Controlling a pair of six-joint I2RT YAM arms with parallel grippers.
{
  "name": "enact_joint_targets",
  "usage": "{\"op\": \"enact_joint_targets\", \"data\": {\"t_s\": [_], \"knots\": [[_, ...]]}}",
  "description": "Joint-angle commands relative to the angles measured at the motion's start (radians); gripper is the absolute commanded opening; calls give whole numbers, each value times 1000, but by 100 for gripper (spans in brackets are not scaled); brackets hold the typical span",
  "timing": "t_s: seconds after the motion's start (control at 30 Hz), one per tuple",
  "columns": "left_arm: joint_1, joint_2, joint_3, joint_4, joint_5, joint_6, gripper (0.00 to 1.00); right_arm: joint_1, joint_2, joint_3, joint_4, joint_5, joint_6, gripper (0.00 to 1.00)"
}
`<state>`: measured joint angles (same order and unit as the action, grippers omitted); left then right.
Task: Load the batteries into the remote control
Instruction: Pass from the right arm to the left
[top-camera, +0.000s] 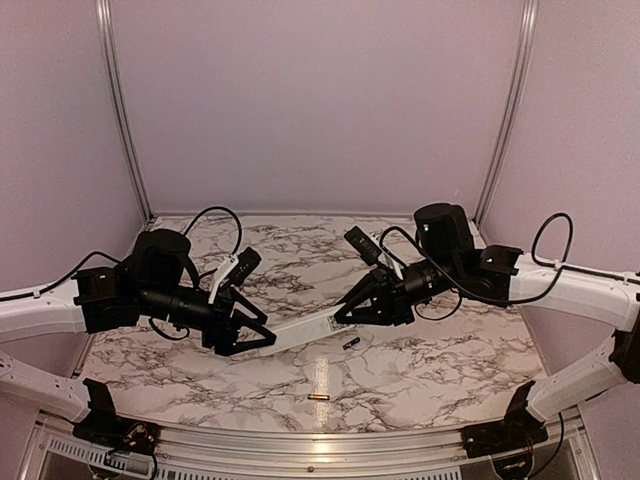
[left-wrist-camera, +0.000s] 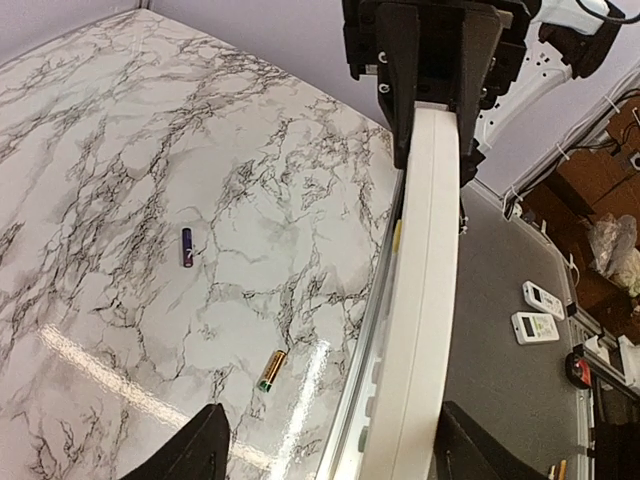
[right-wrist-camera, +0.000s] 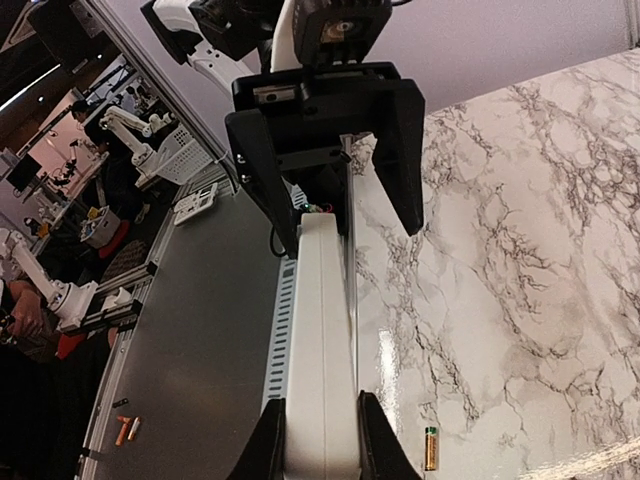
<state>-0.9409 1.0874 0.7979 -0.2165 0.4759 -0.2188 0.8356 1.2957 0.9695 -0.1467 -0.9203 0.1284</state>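
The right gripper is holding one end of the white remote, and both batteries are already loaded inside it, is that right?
Not quite. The right gripper does hold one end of the remote, but both batteries lie loose on the table: the golden battery and the dark battery, as the top view shows.

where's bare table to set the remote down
Bare: the table strip along the back wall, and the near right corner. Crowded: the middle, where left gripper and right gripper meet at the remote control, dark battery and golden battery just nearer.
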Motion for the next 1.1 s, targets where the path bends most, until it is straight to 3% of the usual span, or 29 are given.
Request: {"op": "enact_joint_targets", "data": {"t_s": [0.0,0.13,0.33,0.67,0.73,0.8,0.83,0.9,1.07], "knots": [[-9,19,-8,78,102,-12,67,-6,19,25,19,-63,22,0],[-20,44,-4,97,168,-24,60,-7,35,41,6,-57,13,0],[-34,96,18,78,172,-24,65,-7,50,62,-3,-68,10,0],[-36,91,-29,240,178,-122,15,-11,55,68,-4,-78,11,2],[-36,92,-49,294,174,-156,8,-26,52,60,14,-79,34,25],[-36,87,-68,341,168,-186,6,-53,35,37,69,-81,81,64],[-35,84,-80,368,165,-205,5,-69,21,18,105,-76,111,75],[-35,75,-95,428,147,-240,5,-100,-7,-21,208,-58,180,85],[-32,56,-145,650,63,-368,5,-112,-41,-105,432,-9,313,89]]}}
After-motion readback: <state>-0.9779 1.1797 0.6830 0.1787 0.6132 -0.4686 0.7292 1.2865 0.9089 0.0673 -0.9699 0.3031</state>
